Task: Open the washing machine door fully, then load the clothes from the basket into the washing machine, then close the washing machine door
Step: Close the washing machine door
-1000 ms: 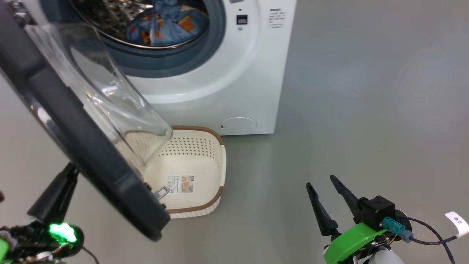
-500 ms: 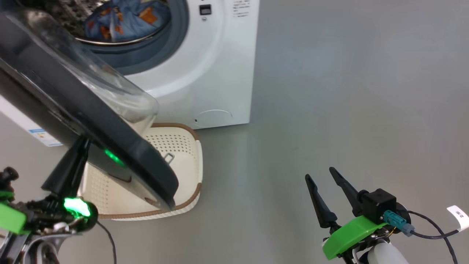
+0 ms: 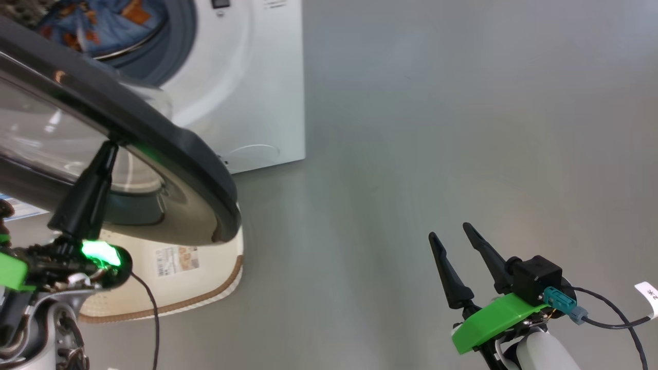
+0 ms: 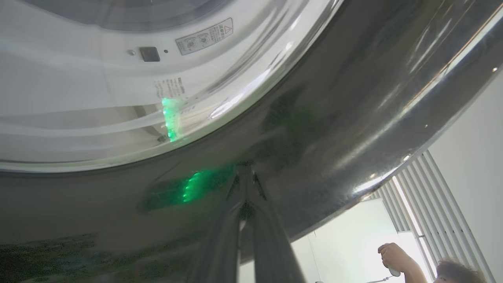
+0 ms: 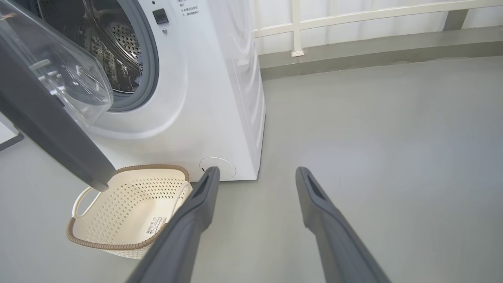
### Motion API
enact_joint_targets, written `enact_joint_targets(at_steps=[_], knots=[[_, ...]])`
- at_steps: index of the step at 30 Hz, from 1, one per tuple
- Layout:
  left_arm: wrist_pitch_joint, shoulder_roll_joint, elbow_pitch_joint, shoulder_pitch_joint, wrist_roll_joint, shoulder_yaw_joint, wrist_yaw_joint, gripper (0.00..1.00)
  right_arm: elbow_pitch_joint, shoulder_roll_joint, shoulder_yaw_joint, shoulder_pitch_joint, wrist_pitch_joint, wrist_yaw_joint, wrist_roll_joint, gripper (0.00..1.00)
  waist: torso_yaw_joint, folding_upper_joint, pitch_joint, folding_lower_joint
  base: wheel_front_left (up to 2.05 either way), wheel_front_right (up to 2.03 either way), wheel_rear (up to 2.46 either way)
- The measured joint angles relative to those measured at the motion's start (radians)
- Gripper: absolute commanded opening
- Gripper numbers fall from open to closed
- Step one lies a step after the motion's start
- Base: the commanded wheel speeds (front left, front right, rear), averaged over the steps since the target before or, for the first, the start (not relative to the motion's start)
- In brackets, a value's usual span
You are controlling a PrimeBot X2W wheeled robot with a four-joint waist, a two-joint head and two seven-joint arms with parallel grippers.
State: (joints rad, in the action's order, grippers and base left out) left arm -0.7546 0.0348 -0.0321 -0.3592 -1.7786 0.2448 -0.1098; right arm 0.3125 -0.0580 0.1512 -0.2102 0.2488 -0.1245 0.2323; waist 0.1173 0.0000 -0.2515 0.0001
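The washing machine [image 3: 247,77] stands at the upper left with its drum uncovered, and the clothes [image 3: 103,25], blue fabric with orange figures, lie inside. The washing machine door [image 3: 169,139] hangs partly open above the basket [image 3: 205,277]. My left gripper [image 3: 109,149] is shut, its tips pressed against the door's outer black rim [image 4: 353,98]; in the left wrist view the left gripper [image 4: 245,173] shows both fingers together. My right gripper [image 3: 452,234] is open over bare floor at the lower right. The right wrist view shows the basket [image 5: 129,204] holding only its label, the door [image 5: 47,125] and the right gripper [image 5: 257,175].
Grey floor [image 3: 437,128] spreads to the right of the machine. A low wall with a white railing [image 5: 353,23] runs behind it. A person's hand [image 4: 393,257] shows at the lower right of the left wrist view.
The head camera has turned, shifting the machine left in the picture. The door has swung towards the machine with my left gripper against its outer face. The right gripper stays open.
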Motion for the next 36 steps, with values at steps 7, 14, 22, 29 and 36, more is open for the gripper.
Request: enact_joint_targets(at_steps=[7,14,22,29,36], knots=[[0.018,0.004,-0.024,-0.050,0.007,0.020,-0.001,0.00,-0.008,0.000,0.002,-0.002,0.000,0.000,0.002,1.00,0.050,0.0000,-0.018,0.0000,0.00,0.00,0.00],[0.026,0.006,-0.054,-0.089,0.010,0.037,-0.010,0.00,-0.013,0.001,-0.001,-0.005,0.000,0.000,0.008,1.00,0.090,0.0000,-0.035,-0.0001,0.00,0.00,0.00],[0.049,-0.001,-0.067,-0.094,0.035,0.040,-0.010,0.00,-0.014,0.001,-0.003,-0.005,0.000,0.000,0.008,1.00,0.070,0.0000,-0.015,-0.0001,0.00,0.00,0.00],[0.089,-0.004,-0.057,-0.006,0.044,0.044,-0.010,0.00,0.004,0.001,0.002,-0.004,0.000,0.000,0.008,1.00,0.033,0.0000,0.034,-0.0002,0.00,0.00,0.00],[0.161,-0.005,-0.013,0.121,0.035,0.032,-0.010,0.00,0.026,0.001,0.008,0.009,0.000,0.000,0.017,1.00,-0.012,0.0000,0.103,-0.0001,0.00,0.00,0.00]])
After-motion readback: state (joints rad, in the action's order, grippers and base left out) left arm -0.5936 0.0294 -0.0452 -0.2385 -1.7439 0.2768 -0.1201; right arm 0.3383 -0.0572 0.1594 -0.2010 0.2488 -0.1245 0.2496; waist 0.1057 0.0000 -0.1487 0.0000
